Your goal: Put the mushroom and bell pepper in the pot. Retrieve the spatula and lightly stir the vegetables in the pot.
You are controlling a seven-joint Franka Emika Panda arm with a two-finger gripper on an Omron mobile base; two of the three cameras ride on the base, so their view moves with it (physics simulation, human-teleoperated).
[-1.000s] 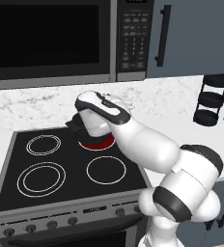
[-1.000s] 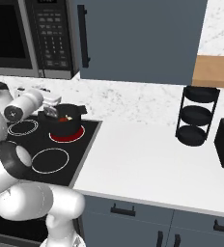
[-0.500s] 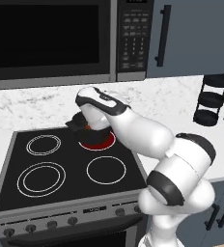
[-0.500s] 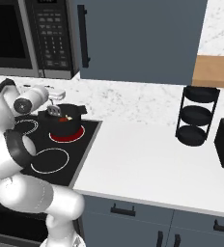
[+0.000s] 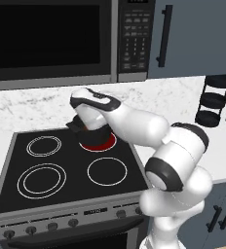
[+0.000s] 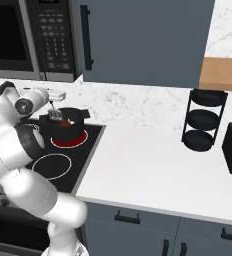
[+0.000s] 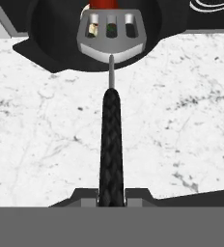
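One pot (image 6: 68,125), one spatula (image 7: 111,96).
Gripper (image 7: 111,195) squeezes the spatula; the arm has swung further left.

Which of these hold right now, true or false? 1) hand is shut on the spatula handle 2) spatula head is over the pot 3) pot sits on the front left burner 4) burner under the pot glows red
1) True: the hand is shut on the spatula handle.
2) True: its slotted head is over the pot mouth.
3) False: the pot is on the back right burner.
4) True: the burner under it glows red.
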